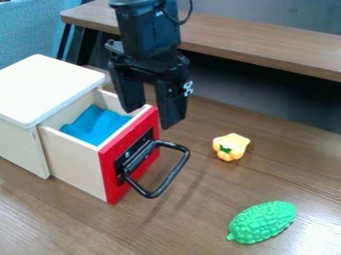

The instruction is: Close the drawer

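Pale wooden drawer with a red front (112,188) juts open from its white-topped wooden box (47,84). Above the front's top edge hangs the black end effector (152,115), empty, its 2 fingers apart; best to set both outside the red panel, then push straight and level toward the box.

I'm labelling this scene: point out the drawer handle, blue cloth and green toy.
Drawer handle (174,172): camera view, outer bar.
Blue cloth (101,125): camera view, folded middle.
Green toy (262,222): camera view, bumpy middle.

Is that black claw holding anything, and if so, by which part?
Nothing appears held: the gripper is open at the far end of the drawer's red front; whether it touches cannot be told.
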`<state>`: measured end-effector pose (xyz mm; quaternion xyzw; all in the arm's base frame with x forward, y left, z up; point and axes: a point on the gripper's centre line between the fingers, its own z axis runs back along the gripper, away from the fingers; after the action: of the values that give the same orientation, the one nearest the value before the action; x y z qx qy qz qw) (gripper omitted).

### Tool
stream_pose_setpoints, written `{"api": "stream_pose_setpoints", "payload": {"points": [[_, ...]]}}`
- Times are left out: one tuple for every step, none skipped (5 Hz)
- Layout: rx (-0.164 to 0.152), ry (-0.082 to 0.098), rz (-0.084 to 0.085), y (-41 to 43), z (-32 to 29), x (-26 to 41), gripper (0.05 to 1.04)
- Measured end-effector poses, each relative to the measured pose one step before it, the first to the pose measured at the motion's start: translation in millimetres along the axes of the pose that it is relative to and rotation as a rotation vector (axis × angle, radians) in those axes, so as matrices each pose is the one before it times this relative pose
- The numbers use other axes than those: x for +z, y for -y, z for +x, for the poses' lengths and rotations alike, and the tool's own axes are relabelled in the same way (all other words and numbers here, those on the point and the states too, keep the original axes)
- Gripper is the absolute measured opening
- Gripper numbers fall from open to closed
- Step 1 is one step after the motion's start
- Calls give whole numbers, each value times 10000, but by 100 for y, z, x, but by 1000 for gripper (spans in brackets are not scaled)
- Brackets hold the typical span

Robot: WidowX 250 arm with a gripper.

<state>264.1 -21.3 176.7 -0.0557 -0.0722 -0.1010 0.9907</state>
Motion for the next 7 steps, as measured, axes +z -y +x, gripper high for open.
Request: {"api": "stream_pose_setpoints", "payload": {"points": [[113, -268, -48, -132, -38, -763, 999], [124, -795, -169, 554, 1515, -3748, 999], [190, -275, -33, 1012, 2084, -3968, 999], [198, 282, 15, 153, 646, -727, 999], [-136, -96, -91, 48, 87, -699, 999], [-69, -26, -43, 68, -95, -19, 999], [26, -151, 10, -753, -538, 731, 999]]}}
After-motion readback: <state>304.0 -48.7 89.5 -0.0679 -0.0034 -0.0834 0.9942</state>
